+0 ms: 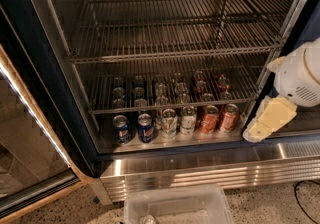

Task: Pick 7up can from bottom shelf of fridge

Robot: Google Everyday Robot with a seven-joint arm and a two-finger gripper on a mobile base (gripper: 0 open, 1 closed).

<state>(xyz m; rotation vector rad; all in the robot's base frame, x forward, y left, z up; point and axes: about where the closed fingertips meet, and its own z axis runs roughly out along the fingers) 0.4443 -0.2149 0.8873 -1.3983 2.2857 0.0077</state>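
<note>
Hovering cream end effector (261, 126): low right, fully open.
White-green aluminium 7up can (169, 122): upright on steel bottom shelf (200, 139).

blue cans (122, 129), orange-red cans (208, 119), clear bin (150, 199) on floor (265, 205)

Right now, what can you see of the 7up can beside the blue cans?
The 7up can is small, metal, silver-topped, with a pale white-and-green label. It stands upright in the front row on the bottom shelf, between a blue can and a twin can. The tool hangs far right, apart.
</note>
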